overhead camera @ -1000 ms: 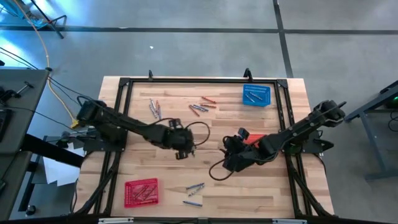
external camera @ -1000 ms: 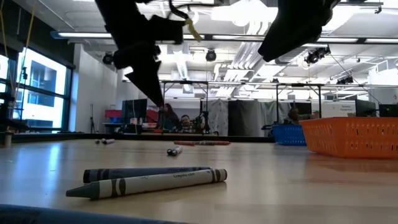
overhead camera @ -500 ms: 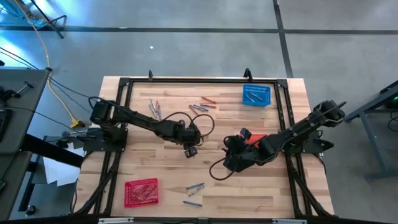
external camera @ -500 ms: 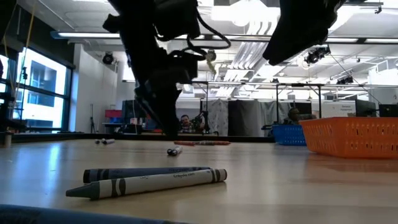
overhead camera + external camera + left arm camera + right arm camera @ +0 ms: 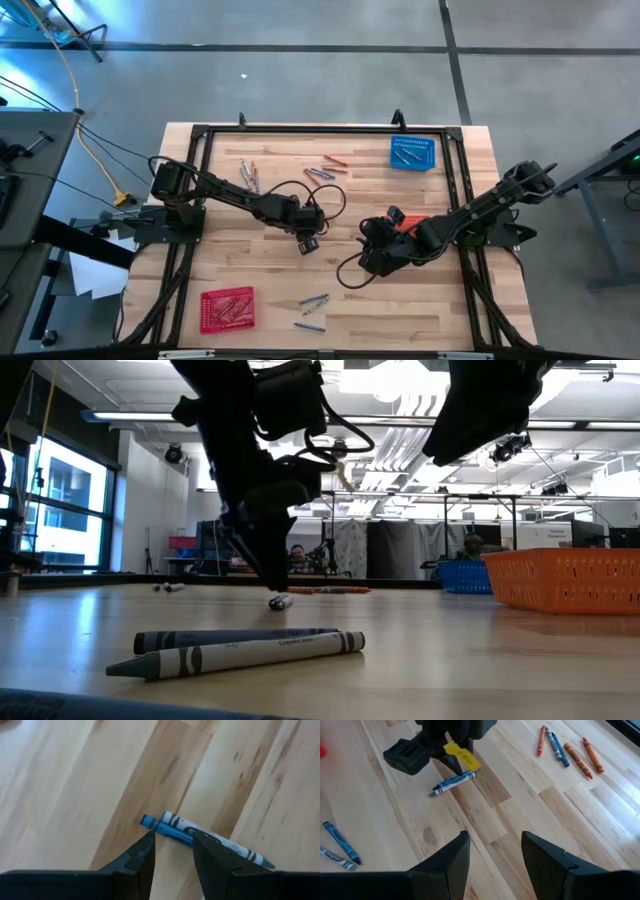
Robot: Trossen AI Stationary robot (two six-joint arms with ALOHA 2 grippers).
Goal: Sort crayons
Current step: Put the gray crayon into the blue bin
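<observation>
Left gripper point(image 5: 308, 243) sits near table centre, fingers parted and pointing down over a pair of blue crayons point(image 5: 200, 836) lying side by side; fingertips point(image 5: 145, 851) straddle the pair's blunt end, nothing grasped, can't tell if tips touch the wood; same pair shows in the right wrist view point(image 5: 452, 782) just under the left gripper's yellow tag point(image 5: 460, 755). Right gripper point(image 5: 368, 262) waits at about 4 o'clock from table centre, fingers spread, holding nothing. Other crayons: mixed orange and blue cluster point(image 5: 325, 168) at 12 o'clock; small group point(image 5: 249, 175) at 10 o'clock; a pair and a single one near the 6 o'clock edge point(image 5: 312, 302); 2 grey-blue ones close to the low camera point(image 5: 240, 650). Blue basket point(image 5: 412, 153) at 1 o'clock has a few crayons inside; red basket point(image 5: 228, 308) at 7 o'clock has red ones inside. Wooden table point(image 5: 260, 270) carries everything.
</observation>
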